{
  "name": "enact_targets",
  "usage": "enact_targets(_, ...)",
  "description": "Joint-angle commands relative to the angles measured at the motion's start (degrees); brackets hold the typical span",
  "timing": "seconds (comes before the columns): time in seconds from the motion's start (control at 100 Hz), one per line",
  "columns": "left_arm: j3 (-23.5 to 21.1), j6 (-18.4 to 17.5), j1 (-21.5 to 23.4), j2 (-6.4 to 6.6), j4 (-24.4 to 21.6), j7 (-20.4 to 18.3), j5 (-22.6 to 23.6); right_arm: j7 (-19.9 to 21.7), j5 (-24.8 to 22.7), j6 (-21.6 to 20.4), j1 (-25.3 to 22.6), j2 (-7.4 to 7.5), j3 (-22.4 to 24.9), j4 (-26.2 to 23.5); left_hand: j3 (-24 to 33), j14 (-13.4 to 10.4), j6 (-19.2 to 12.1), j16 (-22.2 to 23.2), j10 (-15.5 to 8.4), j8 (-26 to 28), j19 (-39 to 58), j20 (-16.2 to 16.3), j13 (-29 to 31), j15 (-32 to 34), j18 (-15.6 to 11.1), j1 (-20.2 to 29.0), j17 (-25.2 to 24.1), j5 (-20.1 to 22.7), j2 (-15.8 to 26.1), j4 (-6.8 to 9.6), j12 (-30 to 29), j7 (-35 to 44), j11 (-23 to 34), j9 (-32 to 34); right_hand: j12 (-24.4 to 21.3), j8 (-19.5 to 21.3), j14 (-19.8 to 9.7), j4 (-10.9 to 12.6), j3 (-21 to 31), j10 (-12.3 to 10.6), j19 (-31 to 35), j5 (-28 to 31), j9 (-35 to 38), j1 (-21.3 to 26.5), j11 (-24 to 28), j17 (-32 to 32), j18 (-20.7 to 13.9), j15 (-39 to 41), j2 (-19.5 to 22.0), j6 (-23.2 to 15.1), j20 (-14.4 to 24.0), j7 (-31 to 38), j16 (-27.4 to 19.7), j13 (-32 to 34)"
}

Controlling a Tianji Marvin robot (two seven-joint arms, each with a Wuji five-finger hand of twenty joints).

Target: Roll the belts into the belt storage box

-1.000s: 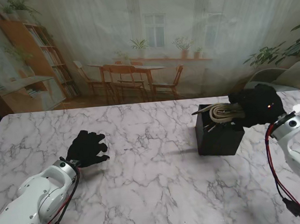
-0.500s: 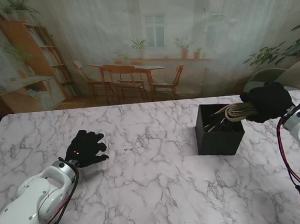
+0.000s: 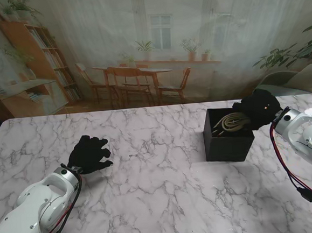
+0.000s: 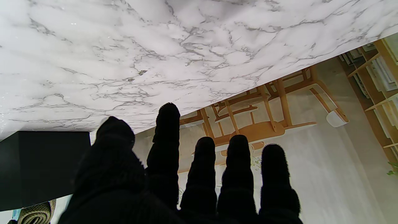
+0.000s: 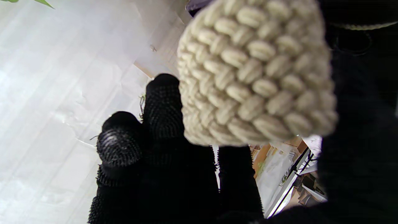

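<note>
My right hand (image 3: 259, 110), upper right of frame, fingers curled pinching the rolled beige belt (image 3: 233, 122) over the black storage box (image 3: 227, 143); coil lies left of my fingers. Left hand (image 3: 88, 153) spread, empty, far away.

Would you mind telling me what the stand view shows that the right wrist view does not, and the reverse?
Of the two, only the stand view shows the black storage box on the marble table, the left hand resting open far to its left, and the belt lying coiled at the box's mouth. Only the right wrist view shows the belt's braided weave up close. Both show the cream belt held in the right hand.
</note>
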Motion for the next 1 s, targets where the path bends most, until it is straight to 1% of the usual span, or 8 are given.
enact_targets(0.0, 0.0, 0.1, 0.1, 0.04, -0.3, -0.9, 0.0, 0.2, -0.3, 0.5, 0.9, -0.16, -0.8, 0.1, -0.5, 1.1, 1.5, -0.4, 1.2, 0.4, -1.7, 0.5, 0.8, -1.3, 2.2, -0.7, -0.7, -0.8, 2.2, 0.33, -0.1, -0.6, -1.2, 0.8, 2.8, 3.4, -2.2, 4.6, 11.7, -8.0, 1.4, 4.7, 3.3, 14.6, 4.3, -0.9, -2.3, 0.6, 9.3, -23.1, 1.0, 8.2, 1.3, 1.4)
enact_targets(0.28, 0.3, 0.0, -0.1, 0.05, -0.2, -1.1, -0.1, 0.7, -0.6, 0.9, 3.3, -0.06, -4.6, 1.1, -0.6, 1.1, 1.5, -0.4, 1.1, 0.5, -1.8, 0.5, 0.9, -1.3, 2.2, -0.7, -0.6, -0.8, 2.2, 0.33, -0.1, -0.6, -1.3, 0.8, 0.9, -2.8, -2.8, 4.5, 10.9, -8.8, 1.5, 4.4, 3.5, 13.8, 1.6, -2.8, -1.3, -0.3, 10.5, -20.5, 1.4, 5.5, 0.4, 0.5)
enact_targets(0.42, 0.5, -0.1, -0.2, 0.07, -0.1, -1.3, -0.1, 1.2, -0.5, 0.9, 5.0, 0.02, -6.8, 2.2, -0.5, 1.1, 1.5, -0.4, 1.1, 0.5, -1.8, 0.5, 0.8, -1.3, 2.2, -0.7, -0.6, -0.9, 2.3, 0.34, -0.1, -0.6, -1.3, 0.7, -0.8, -4.4, -3.1, 4.5, 10.9, -8.9, 0.8, 4.2, 3.4, 13.8, -0.6, -3.4, -1.2, -2.3, 10.7, -20.5, 1.2, 5.4, -0.8, 0.0)
enact_targets(0.52, 0.5, -0.1, -0.2, 0.06, -0.1, -1.3, -0.2, 1.3, -0.3, 1.0, 6.3, 0.09, -8.5, 3.3, -0.5, 1.1, 1.5, -0.4, 1.1, 0.4, -1.8, 0.5, 0.8, -1.3, 2.2, -0.8, -0.7, -0.9, 2.2, 0.34, -0.1, -0.6, -1.3, 0.7, -1.9, -4.8, -3.8, 4.5, 10.9, -9.5, -1.3, 4.0, 3.0, 14.1, -2.8, -5.0, -0.6, -5.7, 10.8, -21.7, 0.5, 5.4, -2.3, -1.0)
enact_targets(0.7, 0.6, 0.0, -0.1, 0.04, -0.1, -1.2, -0.3, 1.7, -0.2, 0.2, 7.5, 0.17, -10.0, 3.6, -0.5, 1.1, 1.5, -0.4, 1.1, 0.5, -1.8, 0.5, 0.9, -1.3, 2.2, -0.7, -0.7, -0.8, 2.2, 0.35, -0.1, -0.6, -1.3, 0.7, -2.7, -2.1, -5.2, 4.6, 12.3, -11.1, -5.2, 4.9, 2.7, 14.9, -7.1, -7.7, 0.1, -10.9, 11.3, -24.7, -0.5, 5.0, -3.8, -2.3)
enact_targets(0.84, 0.7, 0.0, -0.3, 0.05, -0.1, -1.4, -0.3, 3.1, 1.2, 0.6, 7.6, -0.16, -10.1, 4.1, -0.6, 1.0, 1.5, -0.4, 1.1, 0.5, -1.8, 0.5, 0.9, -1.3, 2.2, -0.8, -0.6, -0.9, 2.3, 0.33, -0.1, -0.6, -1.3, 0.7, -2.6, 3.4, -5.6, 4.6, 13.0, -11.6, -7.6, 5.7, 1.9, 16.6, -11.1, -9.9, 1.5, -15.2, 11.3, -25.9, -0.8, 3.4, -4.8, -4.3)
enact_targets(0.89, 0.7, 0.0, -0.3, 0.04, -0.1, -1.4, -0.3, 2.6, 0.8, 0.8, 7.7, -0.02, -10.2, 4.3, -0.6, 1.1, 1.5, -0.4, 1.2, 0.4, -1.8, 0.5, 0.8, -1.3, 2.2, -0.8, -0.7, -0.9, 2.3, 0.34, -0.1, -0.6, -1.3, 0.7, -2.8, 6.2, -6.1, 4.4, 13.7, -12.3, -9.0, 5.9, 1.3, 17.1, -13.2, -11.2, 1.8, -17.8, 11.6, -26.6, -1.0, 2.3, -4.9, -5.8)
enact_targets(0.99, 0.7, 0.0, -0.3, 0.04, -0.1, -1.6, -0.4, 2.1, 0.3, 0.6, 7.5, 0.16, -10.1, 4.6, -0.5, 1.1, 1.5, -0.4, 1.1, 0.4, -1.8, 0.5, 0.9, -1.3, 2.3, -0.7, -0.7, -0.9, 2.4, 0.34, -0.1, -0.6, -1.3, 0.7, -3.6, 9.2, -6.8, 4.5, 14.9, -13.5, -10.8, 6.0, 1.0, 18.3, -14.8, -12.5, 1.9, -20.2, 12.1, -27.3, -1.5, 2.8, -5.4, -7.1)
